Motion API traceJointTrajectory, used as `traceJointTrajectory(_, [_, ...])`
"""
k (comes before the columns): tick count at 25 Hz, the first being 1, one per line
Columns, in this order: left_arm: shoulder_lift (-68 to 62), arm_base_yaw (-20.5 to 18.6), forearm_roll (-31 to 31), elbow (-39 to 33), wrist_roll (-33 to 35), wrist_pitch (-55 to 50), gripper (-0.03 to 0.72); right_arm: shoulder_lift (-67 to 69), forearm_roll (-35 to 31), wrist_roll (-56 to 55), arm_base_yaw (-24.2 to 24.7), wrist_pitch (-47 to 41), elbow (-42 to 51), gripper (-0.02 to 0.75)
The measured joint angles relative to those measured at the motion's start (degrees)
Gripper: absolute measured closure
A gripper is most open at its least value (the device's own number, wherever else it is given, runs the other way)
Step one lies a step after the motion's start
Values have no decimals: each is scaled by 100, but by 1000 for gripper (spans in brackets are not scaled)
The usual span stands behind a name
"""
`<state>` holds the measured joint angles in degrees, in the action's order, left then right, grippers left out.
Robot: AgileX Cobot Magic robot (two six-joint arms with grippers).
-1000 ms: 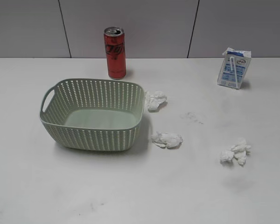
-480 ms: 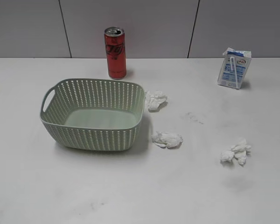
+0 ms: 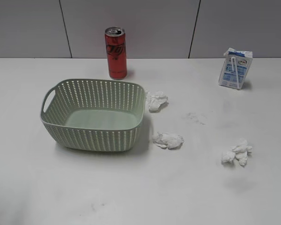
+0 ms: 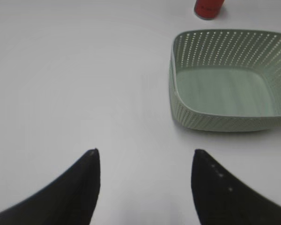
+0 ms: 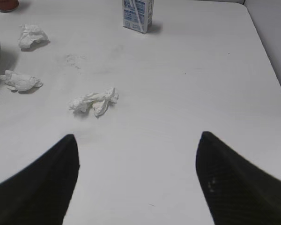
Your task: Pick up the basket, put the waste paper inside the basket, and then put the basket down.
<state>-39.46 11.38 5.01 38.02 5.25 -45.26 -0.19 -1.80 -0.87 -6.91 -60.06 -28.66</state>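
The sage-green basket (image 3: 93,115) stands empty on the white table, left of centre; it also shows in the left wrist view (image 4: 229,84). Three white waste paper wads lie to its right: one by its far right corner (image 3: 156,101), one by its near right corner (image 3: 167,139), one farther right (image 3: 236,152). All three show in the right wrist view (image 5: 33,36), (image 5: 19,81), (image 5: 93,101). My left gripper (image 4: 144,152) is open and empty, near and left of the basket. My right gripper (image 5: 138,136) is open and empty, nearer than the rightmost wad. Neither gripper shows in the exterior view.
A red drink can (image 3: 115,53) stands behind the basket. A blue-and-white drink carton (image 3: 235,68) stands at the back right, also in the right wrist view (image 5: 137,15). The table's right edge (image 5: 267,51) shows in the right wrist view.
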Motion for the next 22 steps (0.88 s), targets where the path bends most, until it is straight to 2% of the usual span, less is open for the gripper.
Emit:
traceJointTrajectory(7, [-2545,294,13,1226,0,64,222,0,0,0,0,0,0,150])
traceJointTrajectory(12, [-4103,681,0,2324,0,-36,210,0,0,0,0,0,0,151])
traceJointTrajectory(19, [-5980,824,-107,3620,0,-496,97,0,0,0,0,0,0,151])
traceJointTrajectory(22, [-6542,824,-126,3924,0,-592,86,0,0,0,0,0,0,151])
